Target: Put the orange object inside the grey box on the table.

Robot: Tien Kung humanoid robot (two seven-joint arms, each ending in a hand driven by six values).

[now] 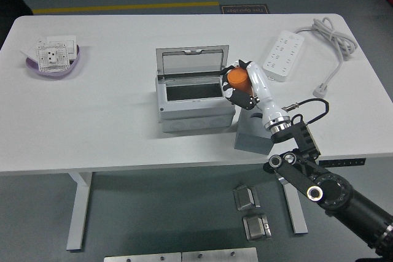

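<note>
The grey box stands in the middle of the table with its clear lid raised at the back and its dark inside showing. My right hand is white with black joints and is shut on the orange object, a small orange cylinder. The hand holds it just past the box's right rim, slightly above the table. My right arm comes in from the lower right corner. The left arm is out of view.
A small grey block sits near the table's front edge under my right wrist. A white power strip with its coiled cable lies at the back right. A purple bowl holding white parts is at the far left.
</note>
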